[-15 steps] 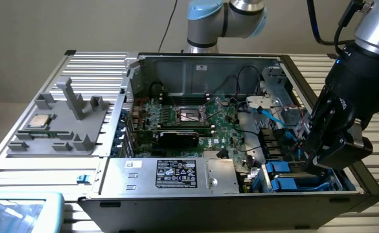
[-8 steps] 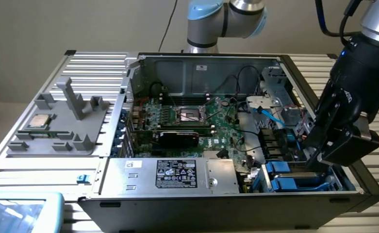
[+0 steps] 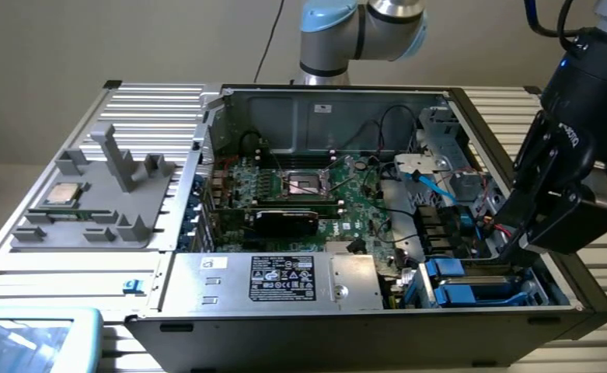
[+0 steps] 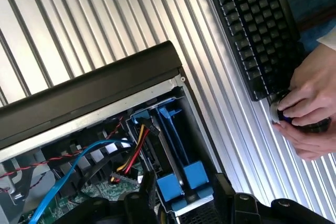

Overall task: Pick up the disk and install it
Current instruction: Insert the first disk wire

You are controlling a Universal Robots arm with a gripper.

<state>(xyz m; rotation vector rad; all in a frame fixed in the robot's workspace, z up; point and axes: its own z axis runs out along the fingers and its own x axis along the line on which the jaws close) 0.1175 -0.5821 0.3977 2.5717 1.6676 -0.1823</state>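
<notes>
The disk's bright blue carrier [image 4: 173, 129] sits down in the drive bay at the corner of the open computer case [image 3: 407, 101]. Its two blue end tabs [image 4: 184, 182] point toward me, and its metal body is mostly hidden in the bay. In the exterior view the blue tabs [image 3: 458, 281] lie at the case's front right corner. My gripper [image 4: 181, 203] hovers just above the tabs, open, with one dark finger [image 4: 139, 205] on each side and a gap to the tabs. In the exterior view the black gripper [image 3: 511, 245] reaches down into the case's right side.
Red, yellow and blue cables [image 4: 131, 156] run close beside the bay. A silver box with a black label [image 3: 282, 278] fills the case's front. A grey fixture [image 3: 95, 210] with a CPU chip [image 3: 63, 194] stands at the exterior view's left. A person's hands [image 4: 310, 103] work beside a black keyboard [image 4: 252, 24].
</notes>
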